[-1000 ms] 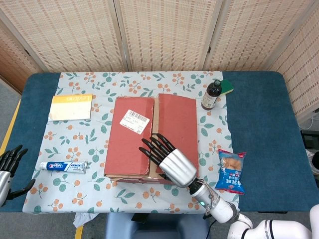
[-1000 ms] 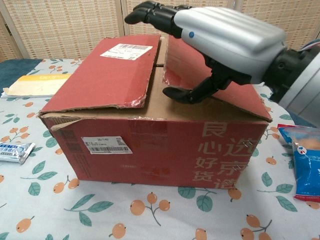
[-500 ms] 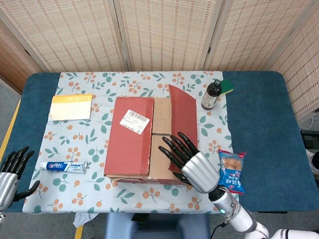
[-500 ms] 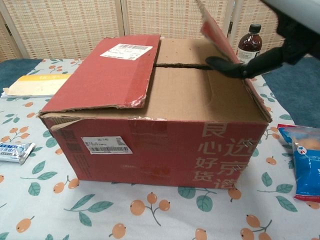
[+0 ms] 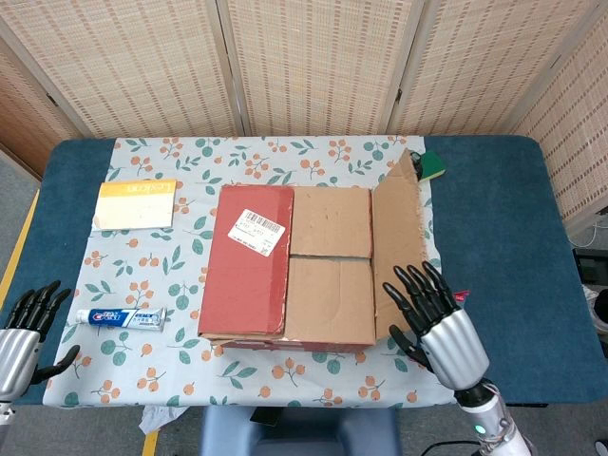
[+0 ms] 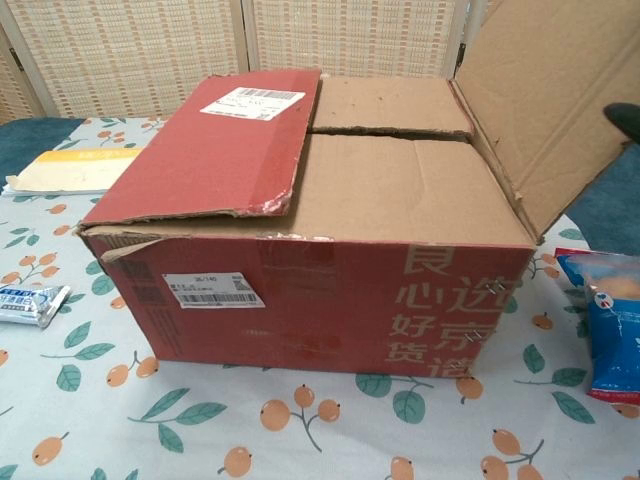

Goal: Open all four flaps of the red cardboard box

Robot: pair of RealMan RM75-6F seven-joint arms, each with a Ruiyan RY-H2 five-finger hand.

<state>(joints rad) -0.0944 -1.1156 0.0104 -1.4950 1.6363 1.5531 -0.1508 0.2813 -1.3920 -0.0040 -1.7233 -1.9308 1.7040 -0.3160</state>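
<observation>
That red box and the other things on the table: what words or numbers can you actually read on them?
"良心好货 选京造": white characters on the red box front, partly worn.
White front sticker: print too small.
Barcode label on the closed red flap: unreadable.
Toothpaste tube: logo blurred.
Yellow booklet: title blurred.
Blue snack bag: print illegible.

Table (image 5: pixel 494 209) had blue top, floral cloth (image 5: pixel 190 361) spread over middle. On cloth: red cardboard box (image 5: pixel 285 261) at centre, yellow booklet (image 5: pixel 137 203) at far left, toothpaste tube (image 5: pixel 122 317) near left front edge. Green object (image 5: pixel 433 167), maybe sponge, behind raised box flap. Snack bag (image 6: pixel 608 335) just right of box.
</observation>
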